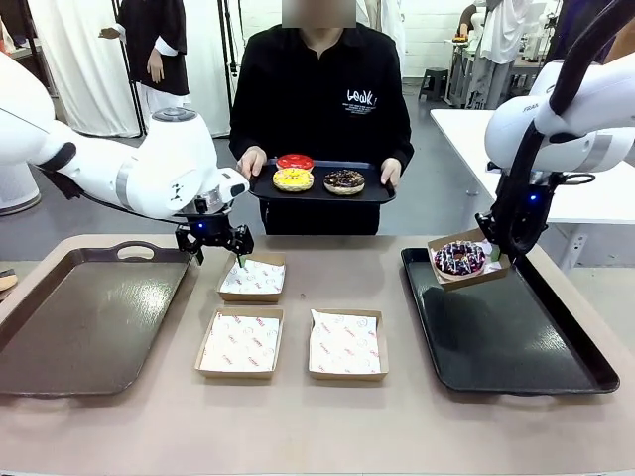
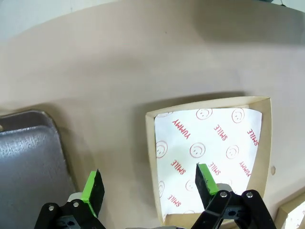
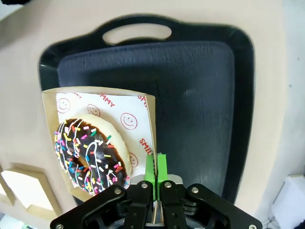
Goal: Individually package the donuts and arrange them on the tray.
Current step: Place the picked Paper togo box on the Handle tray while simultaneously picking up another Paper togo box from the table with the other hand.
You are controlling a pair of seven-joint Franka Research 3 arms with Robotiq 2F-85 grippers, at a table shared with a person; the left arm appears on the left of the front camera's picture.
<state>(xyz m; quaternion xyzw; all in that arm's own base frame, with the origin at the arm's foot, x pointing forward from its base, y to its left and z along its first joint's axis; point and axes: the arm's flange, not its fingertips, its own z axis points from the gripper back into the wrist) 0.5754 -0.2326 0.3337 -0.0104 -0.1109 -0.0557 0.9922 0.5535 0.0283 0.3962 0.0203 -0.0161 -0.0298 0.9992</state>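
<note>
Pinching box with donut, right end effector above tray

the red donut on the person's held tray is half hidden behind the yellow donut. in the right wrist view the right gripper covers the near edge of the sprinkled donut and its box. the front view's left edge cuts a corner of the brown tray.

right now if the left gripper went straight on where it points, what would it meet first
Probably the side wall of the paper-lined box, which the open left gripper straddles; depth unclear.
</note>
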